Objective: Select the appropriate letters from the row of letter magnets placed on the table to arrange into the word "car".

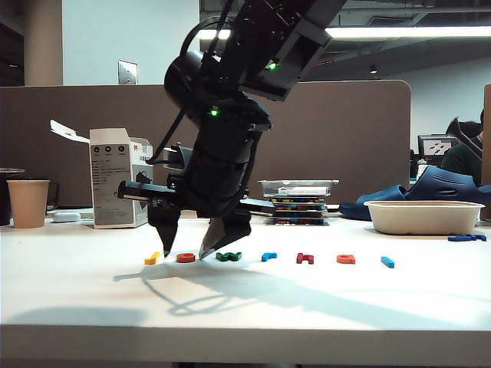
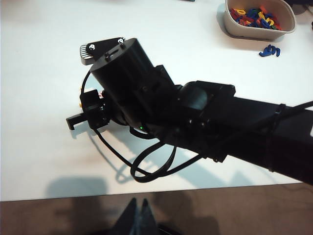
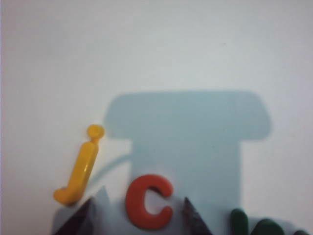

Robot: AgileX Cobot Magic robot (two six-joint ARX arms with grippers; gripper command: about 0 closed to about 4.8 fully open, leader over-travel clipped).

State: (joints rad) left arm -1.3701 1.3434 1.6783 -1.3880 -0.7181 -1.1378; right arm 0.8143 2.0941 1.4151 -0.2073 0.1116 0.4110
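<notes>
At the far left of the table stands a paper cup, and beside it a white carton with its flap up. In front of these, a row of seven letter magnets runs across the white surface. The first is a yellow j. Next comes the orange c, lying flat on the table. The right gripper reaches across to this end of the row and points down over the c, its two fingertips apart and set on either side of the letter, one between the j and the c, the other between the c and the green letter. In the right wrist view the c sits between the two dark fingertips, with a gap on each side, so the jaws are open and grip nothing.

Further right lie the light blue r, a dark red letter, the orange a and a light blue bar, each well apart from its neighbour. Behind them is a stack of flat boxes. At the right stands a pale bowl holding many coloured letters, with a dark blue piece just beside it.

The left gripper is held well above table height, its fingers pressed together on nothing.
</notes>
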